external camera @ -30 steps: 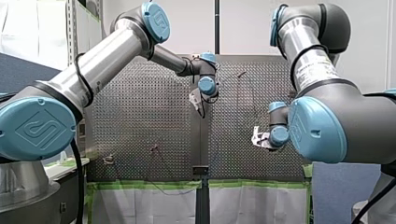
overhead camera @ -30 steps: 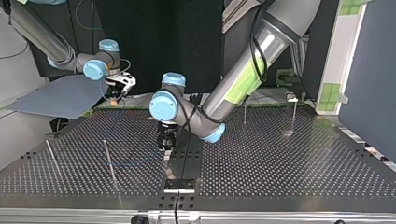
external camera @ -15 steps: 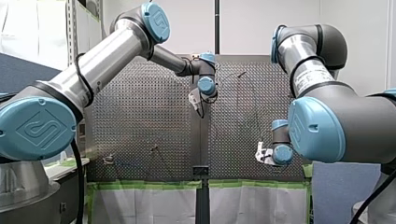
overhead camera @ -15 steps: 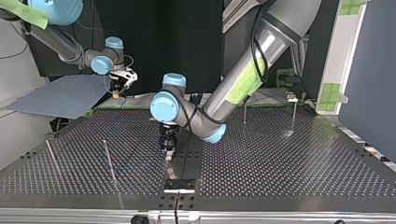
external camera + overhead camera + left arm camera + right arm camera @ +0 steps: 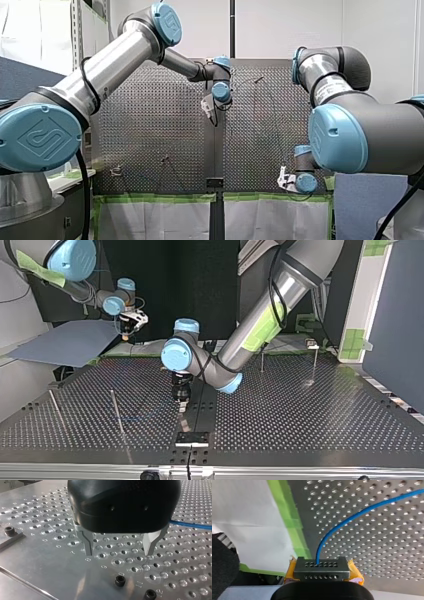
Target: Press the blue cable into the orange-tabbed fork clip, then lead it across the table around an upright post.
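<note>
Left wrist view, nearest first: my left arm's black gripper (image 5: 119,553) hangs just above the perforated metal worktop (image 5: 50,562), its metal fingers (image 5: 88,545) spread apart with nothing between them. The thin blue cable (image 5: 190,525) lies beyond it at two o'clock. Top view: a slim upright steel post (image 5: 116,412) stands at nine o'clock of that gripper. Farthest off, at eleven o'clock past the worktop's far edge, my right arm's yellow-padded gripper (image 5: 127,329) is clamped on the blue cable, which runs from it over the holes.
</note>
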`<state>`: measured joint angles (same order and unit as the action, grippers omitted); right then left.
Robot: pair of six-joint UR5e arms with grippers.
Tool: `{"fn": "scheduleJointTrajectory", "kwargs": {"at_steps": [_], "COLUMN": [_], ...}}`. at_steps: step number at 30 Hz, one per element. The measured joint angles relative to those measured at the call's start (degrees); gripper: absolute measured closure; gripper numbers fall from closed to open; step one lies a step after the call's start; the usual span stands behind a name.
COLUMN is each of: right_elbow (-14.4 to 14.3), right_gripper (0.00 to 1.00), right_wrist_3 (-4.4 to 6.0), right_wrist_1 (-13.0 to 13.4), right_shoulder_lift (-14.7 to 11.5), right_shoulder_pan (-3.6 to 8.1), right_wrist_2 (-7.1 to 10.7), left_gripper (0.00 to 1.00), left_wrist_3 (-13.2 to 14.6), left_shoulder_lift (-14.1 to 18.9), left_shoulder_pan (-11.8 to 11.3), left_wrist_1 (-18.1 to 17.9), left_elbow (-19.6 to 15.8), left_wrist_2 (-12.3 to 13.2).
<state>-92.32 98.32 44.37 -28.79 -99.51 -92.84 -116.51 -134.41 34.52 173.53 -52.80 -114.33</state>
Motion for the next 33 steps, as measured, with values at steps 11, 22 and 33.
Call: {"fn": "scheduleJointTrajectory", "kwargs": {"at_steps": [11, 22, 33], "right_elbow": [0.3, 0.4, 0.6], "right_gripper": [1.0, 1.0, 1.0], "right_wrist_3": [-0.09, -0.2, -0.21], "right_wrist_1": [0.3, 0.2, 0.2], "right_shoulder_lift": [6.5, 9.3, 9.4], "right_shoulder_pan": [0.29, 0.33, 0.37], "right_wrist_2": [0.18, 0.32, 0.43], "left_gripper": [0.02, 0.02, 0.02], "left_wrist_3": [-0.1, -4.6, -8.4], "left_shoulder_lift": [0.0, 0.1, 0.2], "left_shoulder_pan": [0.0, -0.2, -1.1], "left_wrist_1": [1.4, 6.6, 10.5], "left_elbow": [0.0, 0.0, 0.0], "left_wrist_2": [0.1, 2.0, 5.8]}}
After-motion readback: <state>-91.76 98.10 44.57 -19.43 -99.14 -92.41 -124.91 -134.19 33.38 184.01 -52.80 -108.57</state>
